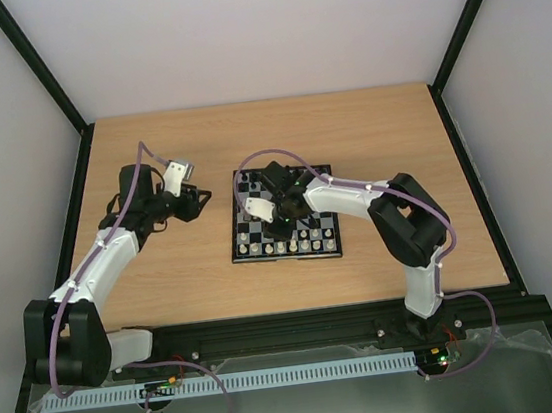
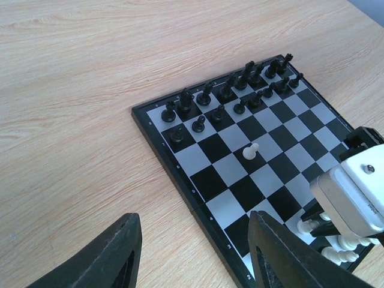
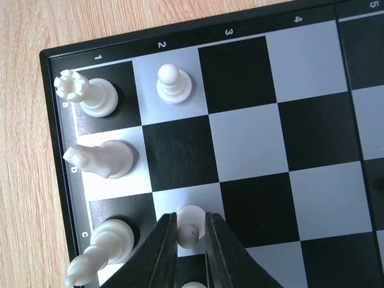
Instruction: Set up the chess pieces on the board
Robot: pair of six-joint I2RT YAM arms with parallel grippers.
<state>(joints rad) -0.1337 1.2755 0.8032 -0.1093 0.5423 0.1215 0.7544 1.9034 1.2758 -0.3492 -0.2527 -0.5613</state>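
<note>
- Right pincer (image 3: 191,217): clenched on a white pawn (image 3: 189,233). One finger stands on each side of the pawn's head, touching it as far as the wrist view shows.
- White pawn: upright, long axis vertical, base on the pale square c2 of the board (image 3: 246,144). It sits directly beneath the pincer, between the fingers. In my judgement the coming move is a release and a lift straight up along that axis.
- Neighbours: bishop (image 3: 99,252) just beside on c1, knight (image 3: 99,159) on b1, rook (image 3: 84,93) on a1, second pawn (image 3: 173,84) on a2. The black square b2 between the two pawns is bare. A sideways exit toward column 1 would risk toppling the bishop.
- Stray pawn (image 2: 251,152): cream-white, upright, alone mid-board, well apart from both sides' ranks. It is a likely candidate for b2.
- Black pieces (image 2: 231,96): standing in two rows along the far edge of the board.
- Left pincer (image 2: 193,217): released, fingers wide apart, grasping nothing. It hangs over the worktop (image 2: 72,120) just off the board's side edge.
- Nearer arm: the right one, already over the board in the top view. The left one lies off to the side.
</note>
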